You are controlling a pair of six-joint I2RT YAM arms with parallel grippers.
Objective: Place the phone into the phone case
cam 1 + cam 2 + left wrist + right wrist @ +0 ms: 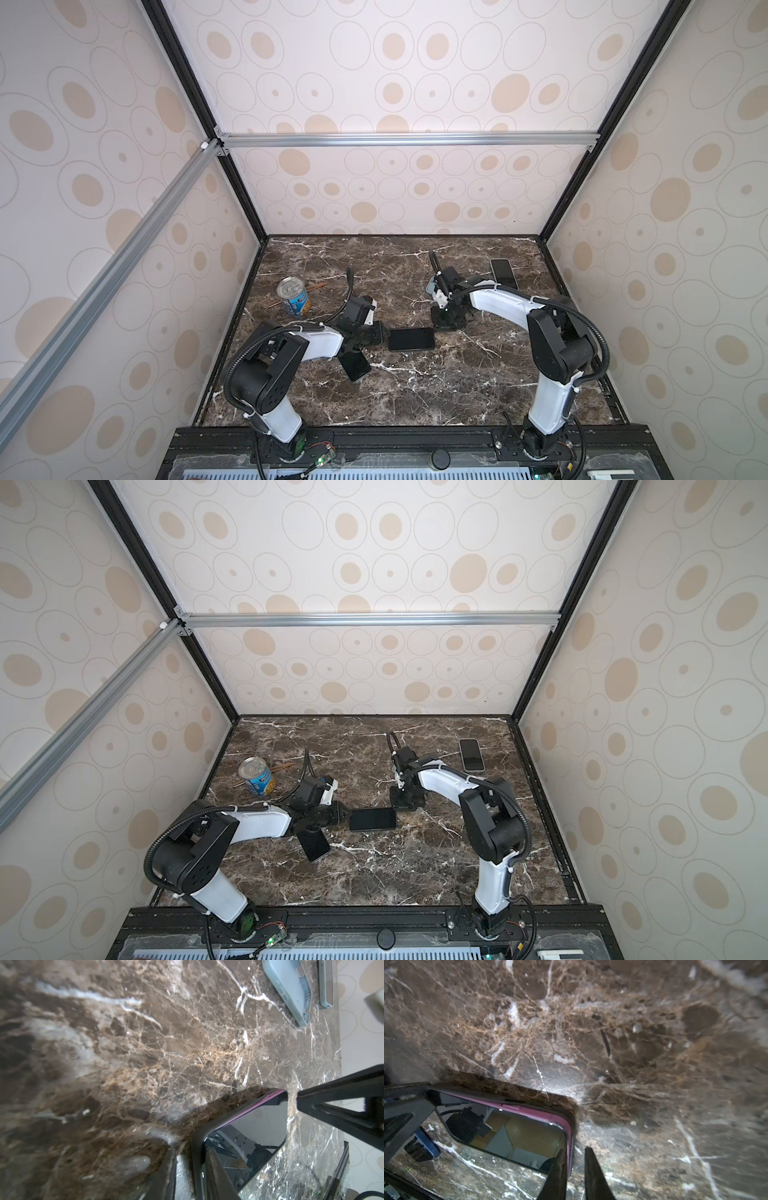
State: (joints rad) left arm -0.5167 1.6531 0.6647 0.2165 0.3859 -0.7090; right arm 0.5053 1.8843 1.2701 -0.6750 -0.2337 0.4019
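— Brown marble desk with white veins, boxed in by walls printed with beige ovals. Where is the phone?

— Flat and screen up at about the desk's middle in both top views, long sides parallel to the front edge. The phone has a dark glass face and a pink rim.

— And the phone case?

— The light blue phone case lies well apart from it toward the far edge. It sits well to the left of a second phone near the far right corner. The right arm hides most of the case in both top views.

— What about the left gripper?

— The left gripper sits at the phone's short end facing the left edge. Its fingers stand slightly apart: one is over the glass, the other outside the rim, with a sliver of marble between that finger and the rim.

— And the right gripper?

— The right gripper is at the phone's far corner on the right-edge side. Its fingers are also a little apart, straddling the pink rim without pinching it.

— Anything else?

— A blue-labelled can stands toward the left edge, and a dark phone lies partly under the left arm.
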